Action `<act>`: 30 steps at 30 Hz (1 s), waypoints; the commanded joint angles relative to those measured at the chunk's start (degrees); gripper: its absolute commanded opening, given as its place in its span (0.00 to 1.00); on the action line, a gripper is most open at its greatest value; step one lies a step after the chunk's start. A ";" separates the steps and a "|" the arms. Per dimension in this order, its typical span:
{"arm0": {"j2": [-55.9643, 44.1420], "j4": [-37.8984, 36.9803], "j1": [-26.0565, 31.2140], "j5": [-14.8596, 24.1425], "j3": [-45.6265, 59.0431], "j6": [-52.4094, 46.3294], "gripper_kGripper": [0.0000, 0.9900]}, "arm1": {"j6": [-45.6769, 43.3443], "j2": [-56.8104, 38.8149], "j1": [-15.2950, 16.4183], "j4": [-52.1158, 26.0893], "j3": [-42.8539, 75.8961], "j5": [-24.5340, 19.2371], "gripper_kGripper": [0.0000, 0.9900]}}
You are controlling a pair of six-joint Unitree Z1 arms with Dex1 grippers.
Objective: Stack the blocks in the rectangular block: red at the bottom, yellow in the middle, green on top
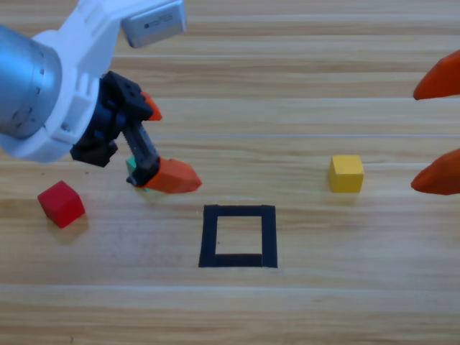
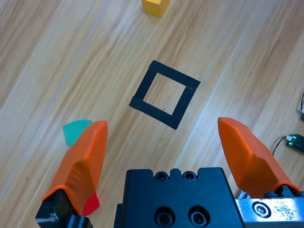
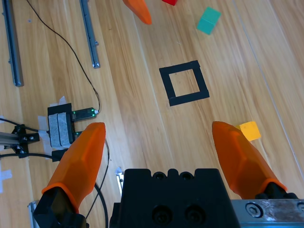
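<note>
While left pincer [image 1: 154, 144] gapes over green [image 2: 74, 131] | right pincer [image 1: 437, 134] idle

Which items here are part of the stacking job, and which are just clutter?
Job:
- red cube
- yellow cube
- green cube
- black tape square
- left gripper, fingers open, above green cube
- right gripper, open, waiting at right edge

Clutter:
- cables
- small electronics box
- metal rails

Left gripper [image 1: 159, 144] angled down from upper left, jaws spread wide; right gripper [image 1: 437, 134] waiting at right edge, jaws apart.
</note>
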 commanded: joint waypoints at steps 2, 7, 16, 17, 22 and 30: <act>2.22 0.20 -0.92 -0.22 -0.52 0.56 1.00 | 0.57 2.21 2.03 -0.44 0.05 1.01 1.00; 2.04 0.47 -0.92 -0.13 -0.61 0.12 1.00 | 0.57 2.21 2.03 -0.35 0.67 0.92 1.00; 3.97 0.11 -0.92 0.66 -2.01 -1.90 1.00 | 15.60 8.36 0.97 -3.25 0.93 -15.34 1.00; 4.15 0.11 -0.92 0.84 -2.28 -2.17 1.00 | 17.71 9.50 0.97 -4.21 1.11 -18.85 1.00; 4.15 0.90 -0.75 2.95 -3.24 -5.59 1.00 | 32.12 16.80 0.97 -7.73 0.49 -33.53 1.00; 5.64 15.93 15.43 8.40 -13.26 -22.29 1.00 | 46.89 25.32 0.10 -7.91 -3.02 -40.30 0.99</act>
